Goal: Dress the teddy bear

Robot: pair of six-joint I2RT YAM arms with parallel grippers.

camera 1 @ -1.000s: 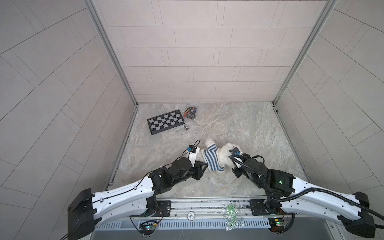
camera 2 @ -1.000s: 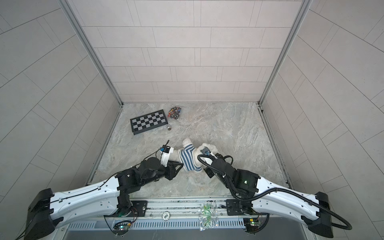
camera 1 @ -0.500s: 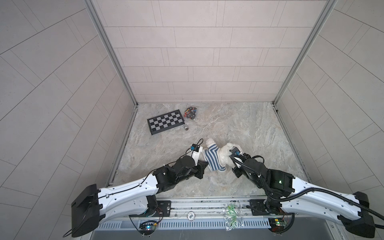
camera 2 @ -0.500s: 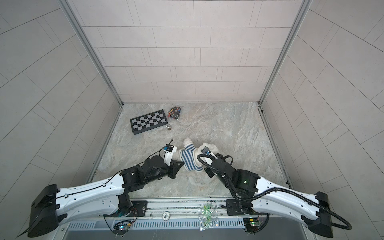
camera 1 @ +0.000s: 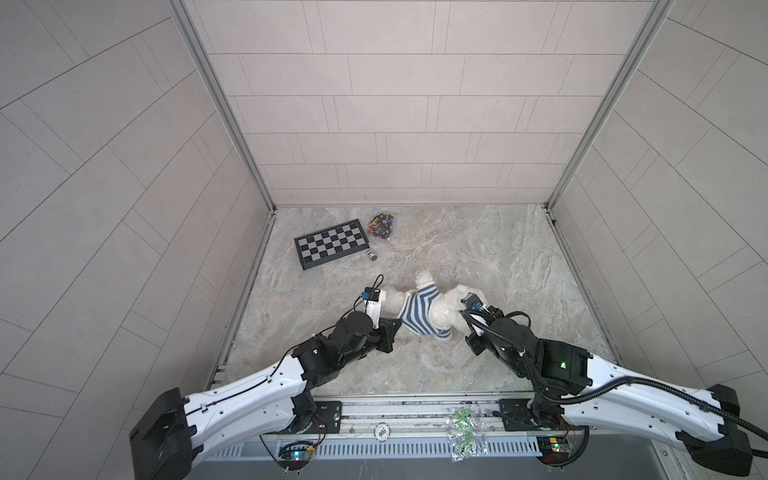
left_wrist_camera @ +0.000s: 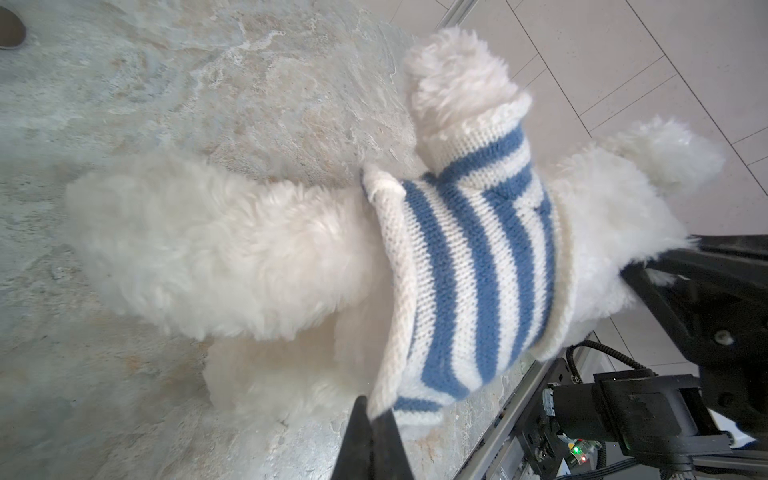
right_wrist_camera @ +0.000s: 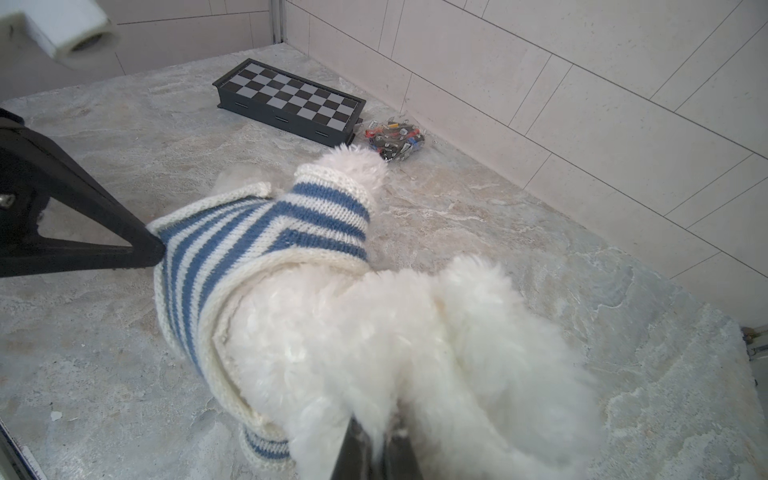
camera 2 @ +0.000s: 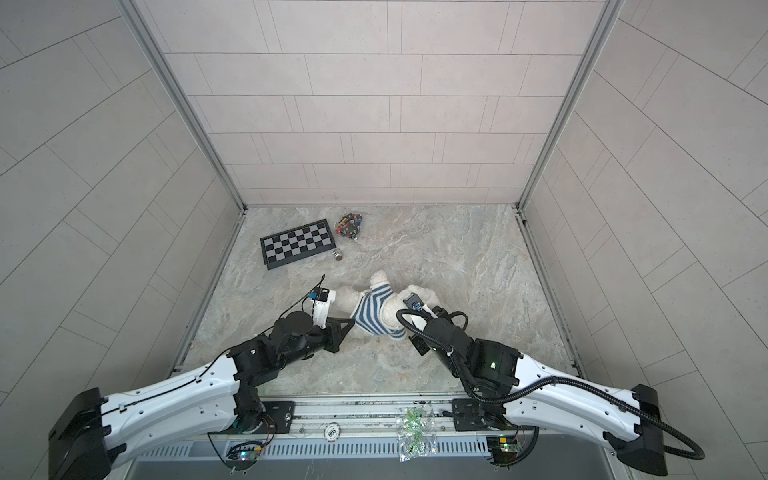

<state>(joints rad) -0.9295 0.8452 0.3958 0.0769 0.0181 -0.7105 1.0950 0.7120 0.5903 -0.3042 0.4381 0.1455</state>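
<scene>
The white fluffy teddy bear (camera 1: 448,306) lies on the marble table near the front, seen in both top views and also as teddy bear (camera 2: 390,311). A blue-and-white striped shirt (left_wrist_camera: 469,270) covers its torso, and one arm pokes out of a sleeve. My left gripper (left_wrist_camera: 370,409) is shut on the shirt's bottom hem, at the leg side of the teddy bear (left_wrist_camera: 232,249). The right gripper (right_wrist_camera: 376,428) is shut on fur at the head end of the teddy bear (right_wrist_camera: 374,332). The right wrist view also shows the left gripper (right_wrist_camera: 156,249) pinching the shirt (right_wrist_camera: 249,224).
A folded chessboard (camera 1: 331,249) lies at the back left, with a small cylinder (camera 1: 371,255) beside it and a bag of small coloured parts (camera 1: 382,226) near the back wall. A clear bag of green bits (camera 1: 463,428) rests on the front rail.
My left gripper has moved in to the shirt's hem and closed on it. The right arm keeps its hold on the bear and has not moved.
</scene>
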